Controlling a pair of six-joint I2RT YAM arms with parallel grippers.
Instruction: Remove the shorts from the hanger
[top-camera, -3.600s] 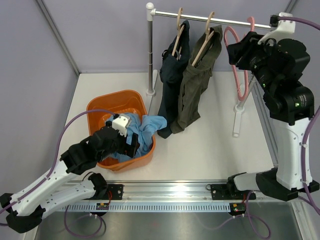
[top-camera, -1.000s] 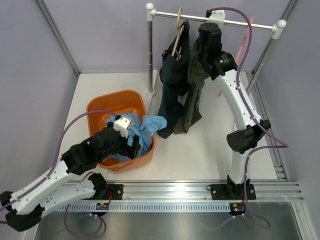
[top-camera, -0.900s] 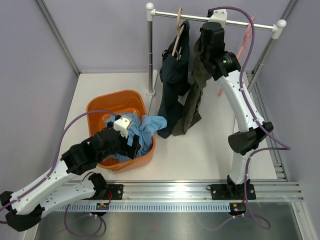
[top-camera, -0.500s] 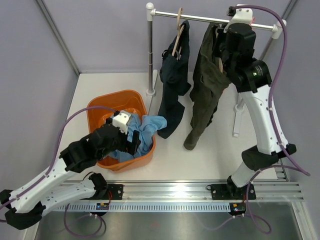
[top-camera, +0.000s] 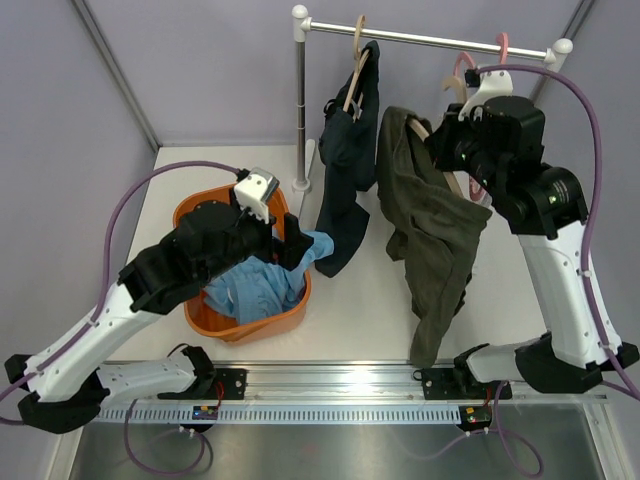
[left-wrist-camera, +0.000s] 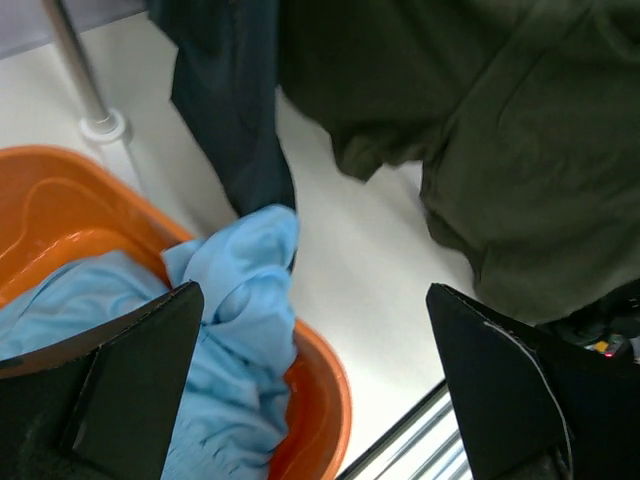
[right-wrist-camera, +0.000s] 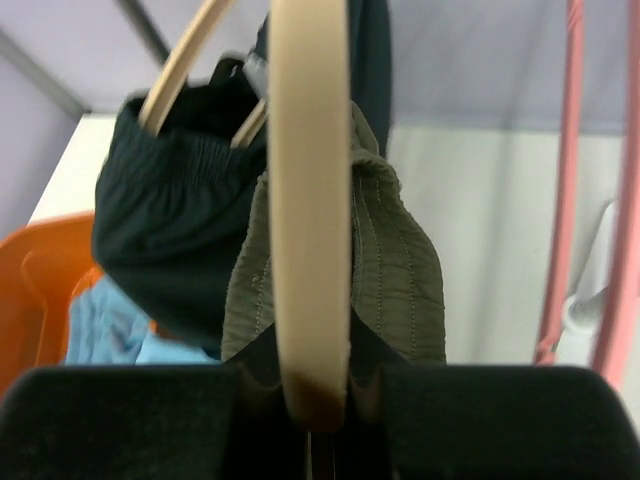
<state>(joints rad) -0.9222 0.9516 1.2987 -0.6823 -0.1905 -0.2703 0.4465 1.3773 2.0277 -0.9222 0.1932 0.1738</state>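
My right gripper (top-camera: 452, 150) is shut on a wooden hanger (right-wrist-camera: 310, 200) that carries the olive green shorts (top-camera: 432, 235). It holds them off the rail, and they hang down over the table. They also show in the right wrist view (right-wrist-camera: 400, 270). The dark navy shorts (top-camera: 348, 150) hang on a second wooden hanger on the rail (top-camera: 420, 38). The light blue shorts (top-camera: 258, 288) lie in the orange basket (top-camera: 215, 325). My left gripper (top-camera: 292, 243) is open and empty above the basket's right rim (left-wrist-camera: 335, 410), with the blue shorts (left-wrist-camera: 240, 330) below it.
The rail stands on two posts (top-camera: 300, 110) at the back. An empty pink hanger (top-camera: 470, 62) hangs near the rail's right end, close to my right arm. A metal track (top-camera: 330, 385) runs along the near edge.
My right arm has lifted the hanger with the olive shorts off the rail and carried it toward me and right. My left arm has risen out of the basket and swung right.
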